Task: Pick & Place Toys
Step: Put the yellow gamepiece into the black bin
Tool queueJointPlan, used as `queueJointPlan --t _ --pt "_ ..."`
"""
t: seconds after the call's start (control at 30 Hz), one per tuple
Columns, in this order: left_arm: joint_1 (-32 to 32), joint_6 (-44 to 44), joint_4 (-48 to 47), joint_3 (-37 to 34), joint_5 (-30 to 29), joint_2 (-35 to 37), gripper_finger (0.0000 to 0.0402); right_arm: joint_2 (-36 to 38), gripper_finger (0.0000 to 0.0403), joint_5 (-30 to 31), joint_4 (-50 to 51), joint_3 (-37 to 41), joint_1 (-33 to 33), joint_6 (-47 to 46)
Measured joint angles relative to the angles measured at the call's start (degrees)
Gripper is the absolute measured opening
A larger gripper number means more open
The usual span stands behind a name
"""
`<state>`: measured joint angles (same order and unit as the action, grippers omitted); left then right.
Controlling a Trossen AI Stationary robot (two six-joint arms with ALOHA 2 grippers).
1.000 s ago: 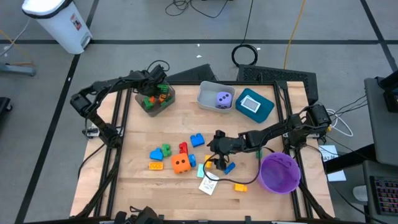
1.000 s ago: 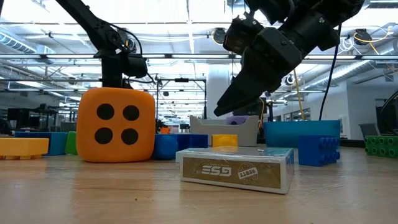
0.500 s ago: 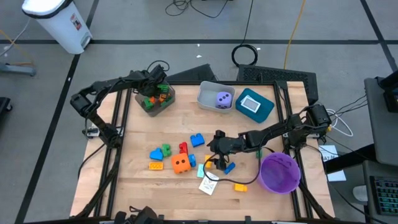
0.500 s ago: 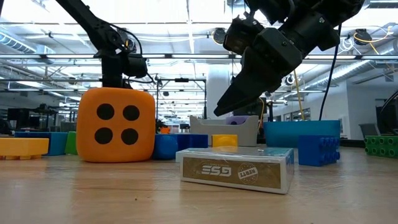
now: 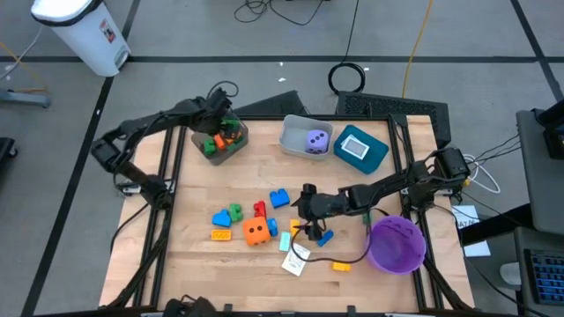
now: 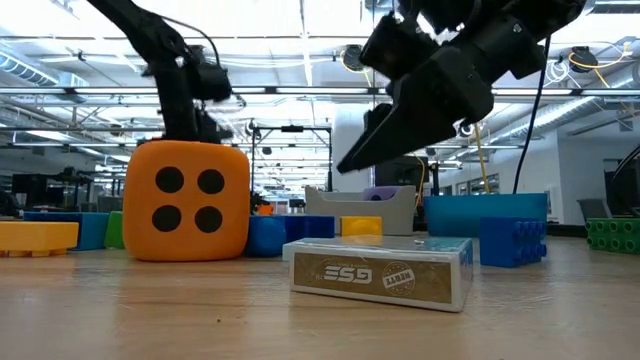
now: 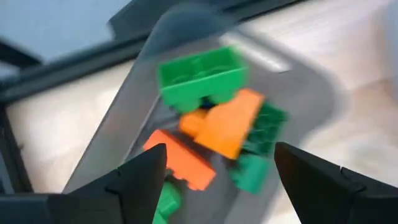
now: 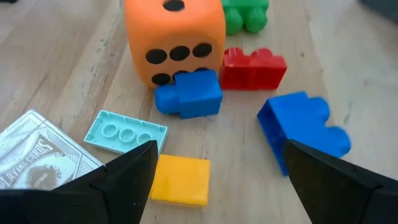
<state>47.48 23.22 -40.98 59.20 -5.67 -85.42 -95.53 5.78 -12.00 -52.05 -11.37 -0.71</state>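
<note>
My left gripper (image 5: 220,123) hangs open over the bin (image 7: 155,93) at the far left, which holds green and orange blocks; a green block (image 7: 200,74) lies on top of the heap. My right gripper (image 5: 308,225) stands open above the toys in the middle of the table. Below its fingers lie a yellow block (image 8: 180,179), a small blue block (image 8: 188,94), a larger blue block (image 8: 298,127) and a red block (image 8: 254,68). The orange die (image 5: 256,232) and a card pack (image 6: 380,272) rest on the wood close by.
A grey bin (image 5: 291,141) with a purple die (image 5: 316,139) and a teal bin (image 5: 359,147) stand at the far edge. A purple bowl (image 5: 397,244) sits at the near right. More blocks (image 5: 227,217) lie left of the orange die.
My left arm has risen a little and opened its gripper wider over the bin. My right gripper has risen slightly above the toys. The toys on the table have stayed in place.
</note>
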Motion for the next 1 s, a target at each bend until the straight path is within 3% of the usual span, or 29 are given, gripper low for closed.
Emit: queueJointPlan --t 0.27,0.37,0.5,0.63,0.8,0.9,1.0 --pt "-7.39 -7.82 4.76 -0.09 7.3 14.15 0.0307 4.89 0.0334 2.19 -1.21 -0.01 0.1 7.31" --pt "-12.9 -8.67 11.75 -2.01 8.98 19.18 0.0307 6.19 0.0334 3.34 -1.69 -0.02 0.72 8.22" --pt "-21.91 -8.64 27.71 -8.81 10.31 23.69 0.0307 6.32 0.0334 2.97 -1.23 -0.02 2.63 6.17" --pt "-31.17 -7.67 46.64 -18.49 10.37 24.75 0.0308 6.32 0.0334 0.17 -0.35 -0.01 3.51 3.44" --pt "-41.87 -7.77 68.29 -27.74 9.28 22.82 0.0308 6.14 0.0334 0.17 3.0 0.0 -0.47 0.41" --pt "-46.71 -8.42 74.96 -30.37 5.3 21.19 0.0308 3.02 0.0334 0.5 0.22 -0.07 -3.61 -1.29" --pt "-49.82 -9.8 75.92 -30.73 1.04 19.71 0.0308 -0.27 0.0334 5.0 -2.31 0.11 -6.01 -1.65"
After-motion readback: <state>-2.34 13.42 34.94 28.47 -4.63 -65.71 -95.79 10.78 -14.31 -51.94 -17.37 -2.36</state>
